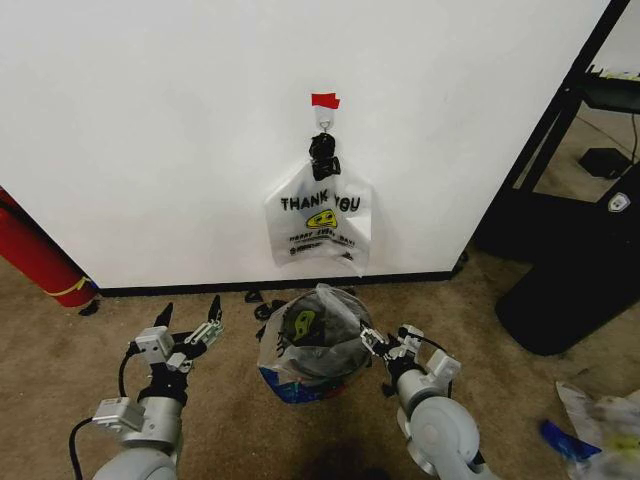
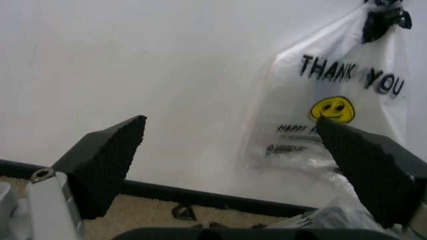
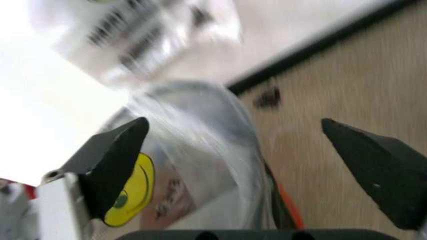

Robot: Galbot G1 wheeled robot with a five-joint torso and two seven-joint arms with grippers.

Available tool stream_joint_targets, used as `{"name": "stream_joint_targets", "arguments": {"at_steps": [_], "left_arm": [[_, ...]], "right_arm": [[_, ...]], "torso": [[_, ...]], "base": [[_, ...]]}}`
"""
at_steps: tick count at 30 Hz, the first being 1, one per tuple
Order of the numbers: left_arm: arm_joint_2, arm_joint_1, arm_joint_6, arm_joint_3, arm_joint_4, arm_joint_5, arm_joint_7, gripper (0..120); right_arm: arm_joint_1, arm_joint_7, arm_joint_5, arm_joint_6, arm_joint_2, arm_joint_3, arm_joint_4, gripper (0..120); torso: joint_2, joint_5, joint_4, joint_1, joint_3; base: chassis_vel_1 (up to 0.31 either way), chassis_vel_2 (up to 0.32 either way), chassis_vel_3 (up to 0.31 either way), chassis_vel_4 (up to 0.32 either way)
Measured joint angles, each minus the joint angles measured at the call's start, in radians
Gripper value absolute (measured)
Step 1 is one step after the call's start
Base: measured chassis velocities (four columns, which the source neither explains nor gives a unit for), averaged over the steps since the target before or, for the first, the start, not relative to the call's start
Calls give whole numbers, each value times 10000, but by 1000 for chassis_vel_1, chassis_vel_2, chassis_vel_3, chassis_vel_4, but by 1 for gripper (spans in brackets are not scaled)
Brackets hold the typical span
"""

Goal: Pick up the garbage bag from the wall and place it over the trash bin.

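The garbage bag (image 1: 308, 332), translucent with a yellow smiley, lies draped over the trash bin (image 1: 325, 362). The bin's dark body shows through the plastic at the foot of the wall (image 1: 150, 130). My left gripper (image 1: 190, 312) is open just left of the bin, facing the wall, with nothing between its fingers. My right gripper (image 1: 388, 342) is open at the bin's right side, close to the bag. In the right wrist view the garbage bag (image 3: 193, 150) and its smiley sit between the spread fingers (image 3: 113, 155). The left wrist view shows the left gripper (image 2: 233, 155) open toward the wall.
A whitish THANK YOU bag (image 1: 318, 222) hangs from a hook under red tape (image 1: 325, 100). A red cylinder (image 1: 35, 255) leans at the left. Black furniture (image 1: 570, 270) stands at the right, with plastic litter (image 1: 600, 420) on the carpet. Small black bits (image 1: 255, 297) lie by the baseboard.
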Motion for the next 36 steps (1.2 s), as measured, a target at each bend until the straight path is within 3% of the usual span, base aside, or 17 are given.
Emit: {"name": "stream_joint_targets", "arguments": {"at_steps": [4, 7, 11, 16, 25, 36], "left_arm": [[-116, -121, -334, 137, 321, 634, 91, 100], [-182, -302, -584, 111, 580, 1215, 170, 100], [-225, -505, -844, 117, 800, 1746, 228, 100], [-404, -389, -994, 329, 794, 2117, 231, 100], [-753, 97, -1280, 396, 551, 2725, 193, 100], [-798, -16, -1469, 125, 489, 2804, 3, 100]], "right_arm": [[-715, -662, -2856, 2074, 121, 257, 132, 100], [-1355, -685, -4007, 2716, 276, 581, 540, 100], [-2802, -689, -6300, 4378, 663, 1294, 1272, 100], [-3944, -534, -7266, 5467, 998, 1730, 1969, 100], [-4728, -430, -7385, 6119, 1386, 2026, 2546, 100], [-4739, -313, -7632, 6035, 1852, 1964, 2628, 100]], "torso": [[0, 0, 1, 0, 0], [0, -2, -1, 0, 0], [0, -2, -3, 0, 0], [0, -3, -2, -1, 0], [0, 0, 0, -1, 0], [0, -2, 0, -1, 0]], "base": [[0, 0, 0, 0], [0, 0, 0, 0], [0, 0, 0, 0], [0, 0, 0, 0], [0, 0, 0, 0], [0, 0, 0, 0]]}}
